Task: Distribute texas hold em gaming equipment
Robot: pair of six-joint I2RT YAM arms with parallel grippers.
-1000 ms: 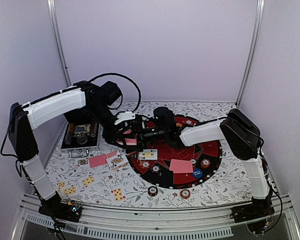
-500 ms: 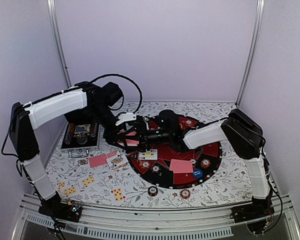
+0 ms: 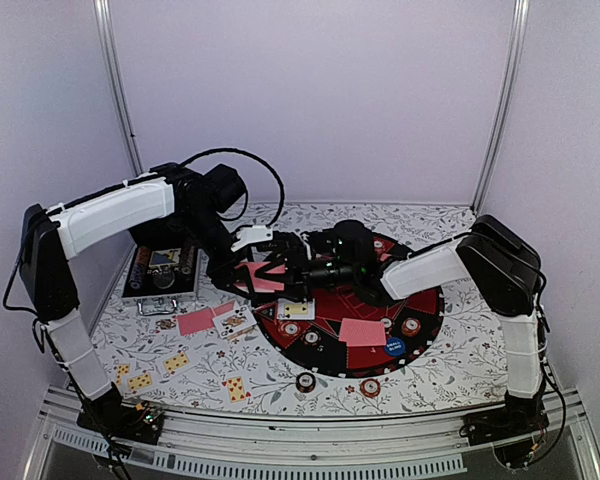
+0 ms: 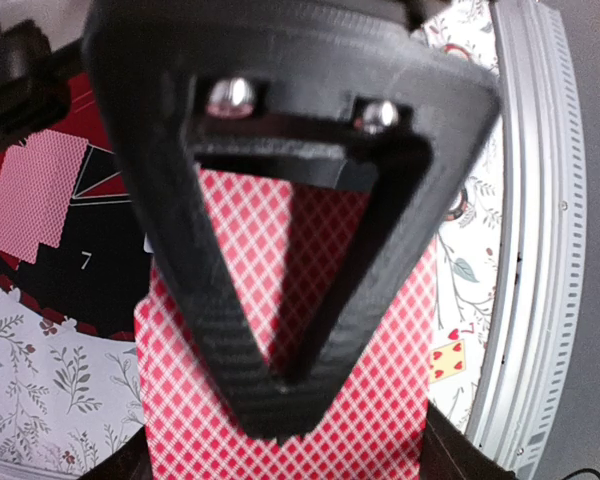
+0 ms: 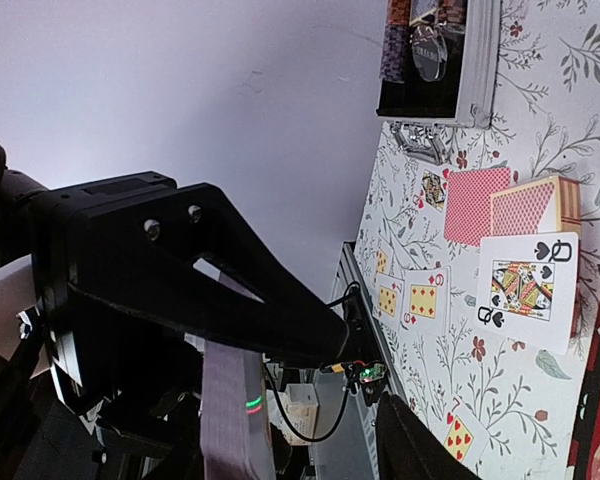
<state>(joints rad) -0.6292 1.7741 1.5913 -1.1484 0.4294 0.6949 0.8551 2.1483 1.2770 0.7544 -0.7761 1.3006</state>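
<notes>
top external view has both arms meeting above the left edge of the round mat. the left gripper is clamped on a few red-backed cards, held in the air; the left wrist view shows their diamond backs pinched between its fingers. the right gripper sits right at those cards, its jaws partway apart in the right wrist view, with the cards seen edge-on between them. the step in hand, i judge, is peeling one card off to deal. next it calls for closing on the top card alone, then carrying it to a bare spot, away from the face-down card near the mat's front edge.
</notes>
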